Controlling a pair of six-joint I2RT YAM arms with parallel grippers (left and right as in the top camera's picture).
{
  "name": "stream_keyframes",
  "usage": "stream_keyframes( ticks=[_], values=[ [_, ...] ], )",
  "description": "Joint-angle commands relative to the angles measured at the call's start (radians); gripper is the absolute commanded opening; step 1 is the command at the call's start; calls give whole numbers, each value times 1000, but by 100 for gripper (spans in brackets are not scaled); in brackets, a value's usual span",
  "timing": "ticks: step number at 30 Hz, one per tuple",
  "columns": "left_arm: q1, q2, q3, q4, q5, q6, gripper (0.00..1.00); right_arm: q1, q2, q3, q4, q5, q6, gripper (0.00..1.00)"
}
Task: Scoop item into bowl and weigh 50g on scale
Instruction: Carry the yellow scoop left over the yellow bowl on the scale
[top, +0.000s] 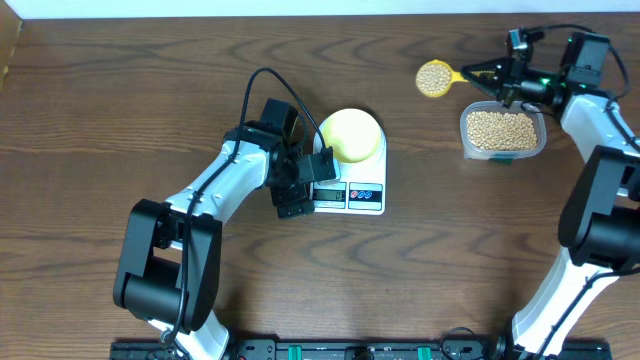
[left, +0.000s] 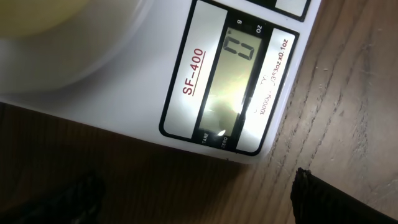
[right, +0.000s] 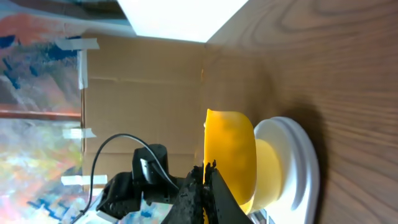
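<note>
The white scale (top: 352, 194) stands mid-table with the pale-yellow bowl (top: 351, 135) on it. My left gripper (top: 300, 190) is open at the scale's left end. In the left wrist view its fingers (left: 193, 183) straddle bare wood in front of the lit display (left: 233, 87), which reads about 0. My right gripper (top: 492, 72) is shut on the handle of a yellow scoop (top: 435, 78) that holds beans, at the far right. More beans fill a clear tub (top: 503, 130). The right wrist view shows the shut fingers (right: 205, 171) and the bowl (right: 233, 152) beyond.
The left arm's black cable (top: 262, 85) loops above the wood behind the scale. A cardboard wall (right: 143, 81) stands past the table's left edge. The tub sits close under my right arm.
</note>
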Motion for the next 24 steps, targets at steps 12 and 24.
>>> stream_keyframes(
  ticks=[12,24],
  values=[
    [5,-20,-8,-3,-6,17,98,117,14,0,42,-35,72,1],
    [5,-21,-8,-3,-6,17,98,213,14,0,72,-24,41,1]
  ],
)
